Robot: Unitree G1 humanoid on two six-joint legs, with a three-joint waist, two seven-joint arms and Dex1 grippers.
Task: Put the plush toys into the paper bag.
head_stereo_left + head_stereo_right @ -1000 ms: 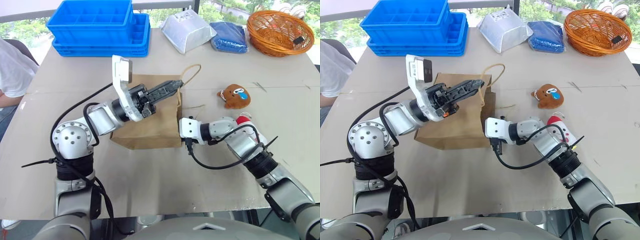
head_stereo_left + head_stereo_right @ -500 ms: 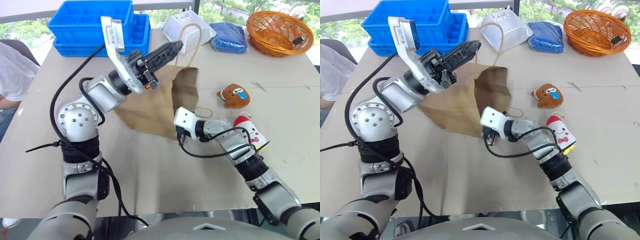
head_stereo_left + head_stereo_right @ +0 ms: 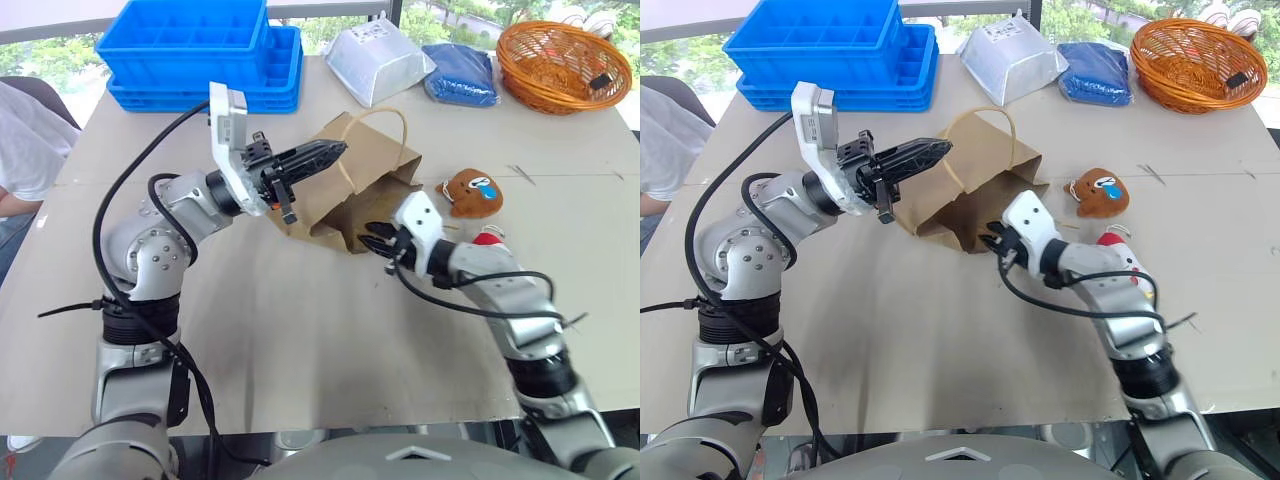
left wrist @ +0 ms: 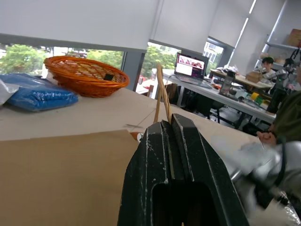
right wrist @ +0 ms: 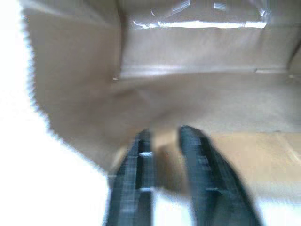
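Note:
The tan paper bag [image 3: 355, 175] lies tipped on the table with its mouth toward my right arm. One cord handle [image 4: 160, 94] comes out from between the fingers of my left gripper [image 3: 332, 150], which is shut on it above the bag's top edge. My right gripper [image 3: 376, 238] is at the bag's mouth and points inside; its fingers [image 5: 141, 155] stand apart with nothing held. To the right of the bag lies the brown round plush toy [image 3: 472, 192]. The white toy's red cap [image 3: 487, 238] peeks out behind my right forearm.
Along the far edge stand stacked blue crates [image 3: 190, 50], a white wrapped packet [image 3: 378, 62], a blue packet [image 3: 460, 72] and an orange basket [image 3: 562, 62]. A person in a white top [image 3: 25, 140] sits at the table's left edge.
My left gripper has come down with the handle, and the bag has settled lower with its mouth gaping. My right gripper has risen, turned into the mouth and opened.

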